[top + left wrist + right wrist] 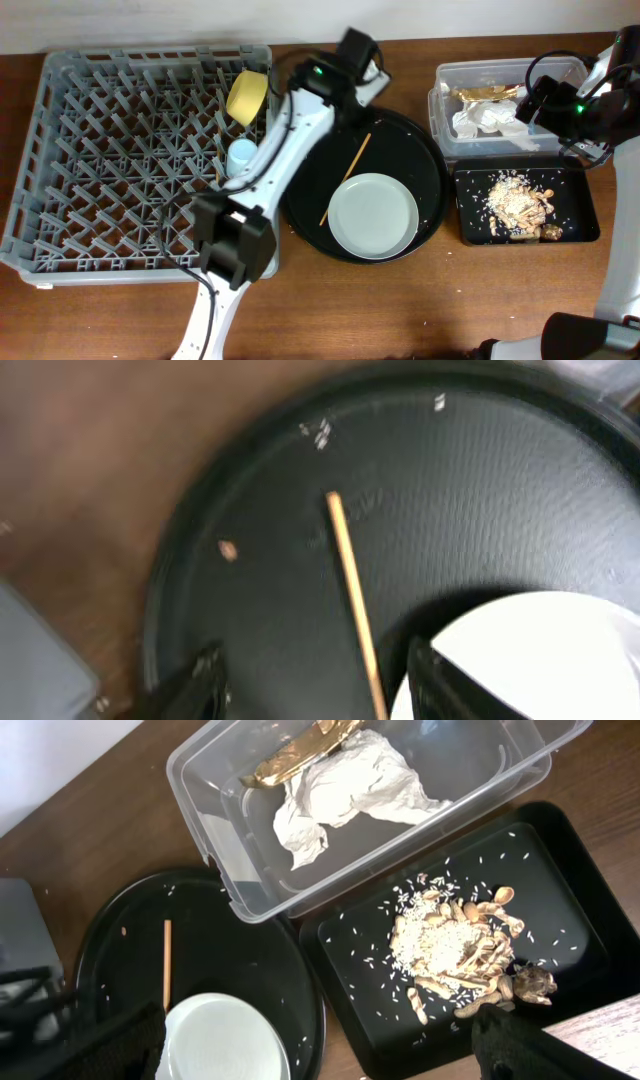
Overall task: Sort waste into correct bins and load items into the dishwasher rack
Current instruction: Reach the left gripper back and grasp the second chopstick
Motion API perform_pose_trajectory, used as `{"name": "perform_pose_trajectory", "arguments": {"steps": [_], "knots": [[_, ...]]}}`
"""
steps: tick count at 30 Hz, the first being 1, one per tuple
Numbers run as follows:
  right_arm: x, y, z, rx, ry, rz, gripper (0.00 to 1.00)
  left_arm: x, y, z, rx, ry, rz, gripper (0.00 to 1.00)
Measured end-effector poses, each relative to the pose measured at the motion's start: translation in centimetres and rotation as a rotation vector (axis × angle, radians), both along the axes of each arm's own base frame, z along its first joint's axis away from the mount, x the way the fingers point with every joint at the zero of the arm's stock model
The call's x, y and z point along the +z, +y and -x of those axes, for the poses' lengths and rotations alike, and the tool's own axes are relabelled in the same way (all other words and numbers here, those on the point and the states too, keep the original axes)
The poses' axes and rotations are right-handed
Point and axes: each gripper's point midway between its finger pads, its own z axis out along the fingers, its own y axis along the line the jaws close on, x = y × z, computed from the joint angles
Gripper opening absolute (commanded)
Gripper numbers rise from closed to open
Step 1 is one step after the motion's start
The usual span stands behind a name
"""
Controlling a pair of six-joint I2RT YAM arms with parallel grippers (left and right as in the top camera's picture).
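Note:
One wooden chopstick point(346, 178) and the pale grey-green plate point(373, 215) lie on a round black tray. My left gripper point(352, 62) hovers over the tray's far edge. It is open and empty, and the chopstick point(350, 600) runs between its fingers point(320, 685), with the plate point(540, 660) to the right. The yellow bowl point(246, 97) and light-blue cup point(241, 156) stand in the grey dishwasher rack point(110, 160). My right gripper point(540, 98) is open and empty above the clear tub point(447, 80), which holds the napkin point(350, 785) and gold wrapper point(295, 750). Food scraps point(450, 945) lie in the black rectangular tray point(570, 910). The pink cup is out of view.
The round black tray point(425, 160) sits between the rack and the two bins, with a few stray grains on it. The clear tub stands behind the black rectangular tray point(470, 225) at the right. The left arm's base point(232, 240) overlaps the rack's front right corner.

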Motion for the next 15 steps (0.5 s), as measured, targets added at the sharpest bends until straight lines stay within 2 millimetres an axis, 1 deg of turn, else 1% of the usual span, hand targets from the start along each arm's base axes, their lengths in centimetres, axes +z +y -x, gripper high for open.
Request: {"name": "perform_pose_trajectory", "arguments": {"steps": [2, 3, 4, 7, 8, 10, 12, 14, 15], "knots": [[0.0, 0.0, 0.0, 0.0, -0.001, 0.0, 0.98, -2.5, -0.9, 0.3, -0.019, 0.001, -0.006, 0.58], [0.0, 0.0, 0.0, 0.0, 0.0, 0.0, 0.99, -3.5, -1.0, 0.7, -0.025, 0.014, -0.016, 0.58], [0.0, 0.0, 0.0, 0.0, 0.0, 0.0, 0.98, -4.0, -1.2, 0.6, -0.028, 0.008, -0.013, 0.57], [0.0, 0.0, 0.0, 0.0, 0.0, 0.0, 0.98, -3.9, -1.4, 0.2, -0.025, -0.012, -0.004, 0.56], [0.0, 0.0, 0.0, 0.0, 0.0, 0.0, 0.99, -4.0, -1.4, 0.2, -0.025, -0.012, -0.004, 0.53], [0.0, 0.0, 0.0, 0.0, 0.0, 0.0, 0.99, -4.2, -1.4, 0.2, -0.025, -0.009, -0.007, 0.5], [0.0, 0.0, 0.0, 0.0, 0.002, -0.001, 0.98, -5.8, -1.2, 0.3, -0.024, 0.017, -0.027, 0.5], [-0.1, 0.0, 0.1, 0.0, 0.004, -0.001, 0.99, -8.2, -1.0, 0.7, -0.024, 0.058, -0.053, 0.48], [-0.1, 0.0, 0.1, -0.001, 0.004, -0.001, 0.98, -9.0, -0.9, 0.8, -0.024, 0.07, -0.062, 0.43]]}}
